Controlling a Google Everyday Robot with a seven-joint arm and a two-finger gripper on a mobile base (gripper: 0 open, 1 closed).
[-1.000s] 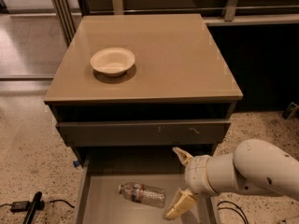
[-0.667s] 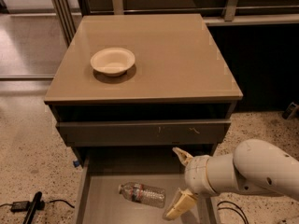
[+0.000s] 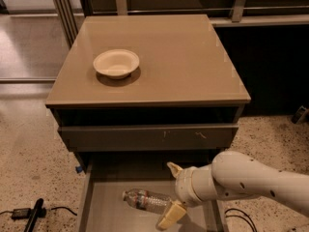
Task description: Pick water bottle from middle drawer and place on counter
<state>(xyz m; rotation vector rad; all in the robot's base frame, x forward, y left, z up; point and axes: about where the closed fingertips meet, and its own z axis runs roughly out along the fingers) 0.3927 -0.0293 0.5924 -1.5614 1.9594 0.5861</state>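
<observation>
The water bottle (image 3: 146, 200) lies on its side on the bottom of the open middle drawer (image 3: 104, 204), its cap end to the left. My gripper (image 3: 171, 193) is open at the end of the white arm, just right of the bottle. One tan finger (image 3: 175, 169) is behind the bottle and the other (image 3: 170, 217) is in front of it. The jaws stand around the bottle's right end without closing on it. The tan counter (image 3: 183, 62) tops the cabinet above.
A cream bowl (image 3: 116, 63) sits on the left part of the counter. A closed scratched grey drawer front (image 3: 149, 137) is above the open drawer. Black cables and a black tool (image 3: 29, 214) lie on the speckled floor at the lower left. A dark shelf unit is behind the cabinet.
</observation>
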